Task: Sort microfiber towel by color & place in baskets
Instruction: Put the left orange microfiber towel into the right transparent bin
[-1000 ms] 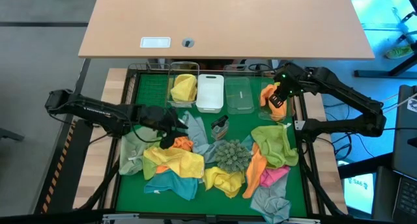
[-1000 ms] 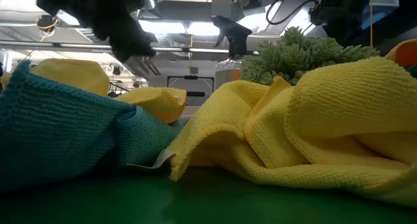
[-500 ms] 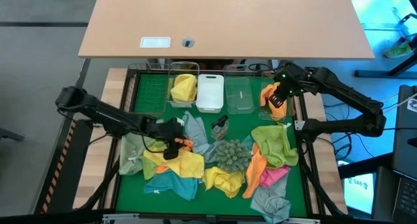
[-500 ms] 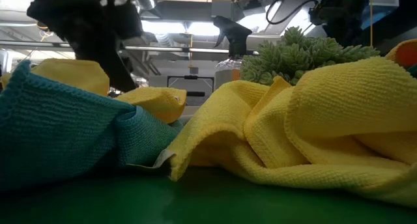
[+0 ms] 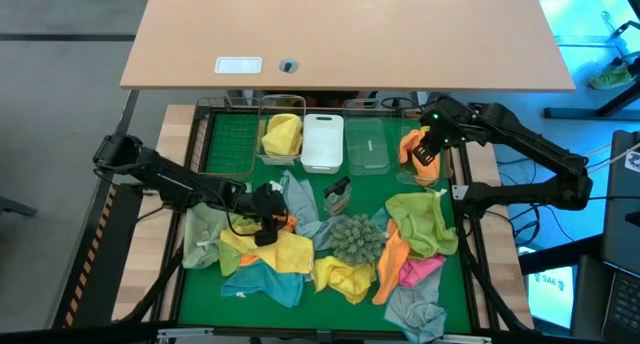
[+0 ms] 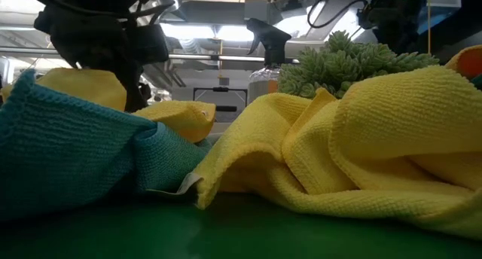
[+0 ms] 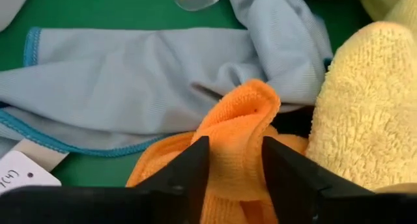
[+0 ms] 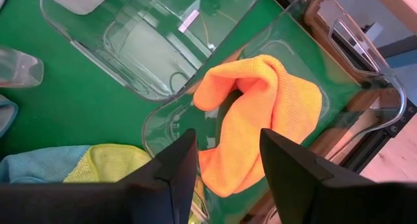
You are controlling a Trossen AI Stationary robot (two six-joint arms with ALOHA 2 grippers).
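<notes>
Left gripper [image 5: 268, 216] has dropped from beside the pile onto it since the earlier frame; its fingers [image 7: 189, 168] are now closing on a fold of an orange towel [image 7: 238, 129] lying on a pale blue towel [image 7: 130, 81], next to a yellow towel [image 7: 371, 107]. Right gripper [image 8: 225, 162] hangs farther back, fingers spread and empty, over a clear basket [image 8: 352, 61] holding another orange towel [image 8: 267, 113]. Beyond, the basket row: yellow towel in one [image 5: 282, 134], white basket [image 5: 323, 141], empty clear basket [image 5: 367, 144].
</notes>
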